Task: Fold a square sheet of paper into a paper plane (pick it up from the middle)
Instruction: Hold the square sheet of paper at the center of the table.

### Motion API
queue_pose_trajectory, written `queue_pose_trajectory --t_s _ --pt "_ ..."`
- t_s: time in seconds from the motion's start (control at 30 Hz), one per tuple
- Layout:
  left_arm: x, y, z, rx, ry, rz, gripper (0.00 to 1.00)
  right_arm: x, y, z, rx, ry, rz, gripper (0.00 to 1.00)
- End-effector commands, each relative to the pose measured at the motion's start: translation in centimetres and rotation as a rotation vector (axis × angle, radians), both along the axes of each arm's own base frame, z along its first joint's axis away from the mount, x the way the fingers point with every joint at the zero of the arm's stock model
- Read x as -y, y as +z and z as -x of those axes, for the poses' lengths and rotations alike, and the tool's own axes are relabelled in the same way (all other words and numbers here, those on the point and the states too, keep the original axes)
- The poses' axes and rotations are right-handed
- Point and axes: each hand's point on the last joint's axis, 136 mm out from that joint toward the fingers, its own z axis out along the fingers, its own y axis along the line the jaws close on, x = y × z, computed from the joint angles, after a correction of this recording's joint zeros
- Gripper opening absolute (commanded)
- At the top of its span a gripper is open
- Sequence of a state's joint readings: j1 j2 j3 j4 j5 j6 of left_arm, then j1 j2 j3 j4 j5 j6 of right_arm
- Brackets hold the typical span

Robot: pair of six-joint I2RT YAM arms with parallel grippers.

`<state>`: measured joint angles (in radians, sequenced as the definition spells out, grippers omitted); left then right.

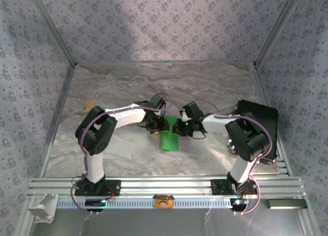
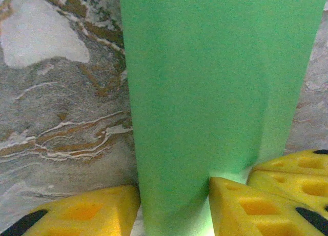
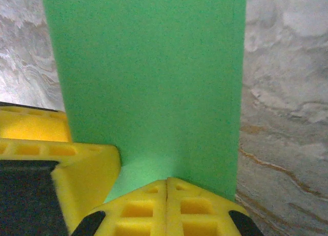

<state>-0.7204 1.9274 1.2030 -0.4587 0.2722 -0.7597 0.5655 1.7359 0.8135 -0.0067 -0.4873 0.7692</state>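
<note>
Right pincer: fingertips pressed together, clamped on edge of green paper. Left pincer: fingers held apart, paper run between them, one finger laid over its side, other just beside its edge. Paper folded to narrow band, placed mid-worktop; both pincers met near the middle of its length.
</note>
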Motion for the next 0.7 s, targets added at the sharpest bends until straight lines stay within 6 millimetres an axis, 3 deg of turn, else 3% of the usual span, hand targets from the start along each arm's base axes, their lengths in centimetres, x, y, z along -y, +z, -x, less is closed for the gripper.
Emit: queue_pose_trajectory --t_s 0.0,0.17,0.33,0.4,0.53,0.67 --pt "-0.3 -5.5 1.0 -0.031 -0.021 -0.075 0.43 -0.3 -0.3 0.2 -0.010 0.026 0.008 0.00" --pt "-0.1 -5.4 0.9 -0.028 -0.022 -0.073 0.43 2.4 -3.1 2.1 -0.052 0.060 0.154 0.00" --pt "0.1 -3.8 0.5 -0.024 0.004 -0.055 0.44 3.4 -3.7 2.7 -0.046 0.136 0.177 0.00" --pt "0.6 -2.1 0.2 -0.010 0.006 -0.022 0.46 3.7 -3.7 2.6 -0.043 0.152 0.171 0.00" --pt "1.9 3.0 -1.1 0.069 0.036 0.100 0.53 3.7 -3.3 1.9 -0.034 0.173 0.131 0.00" --pt "1.8 6.9 -2.0 0.127 0.070 0.196 0.57 3.6 -2.9 1.5 -0.044 0.192 0.118 0.00"
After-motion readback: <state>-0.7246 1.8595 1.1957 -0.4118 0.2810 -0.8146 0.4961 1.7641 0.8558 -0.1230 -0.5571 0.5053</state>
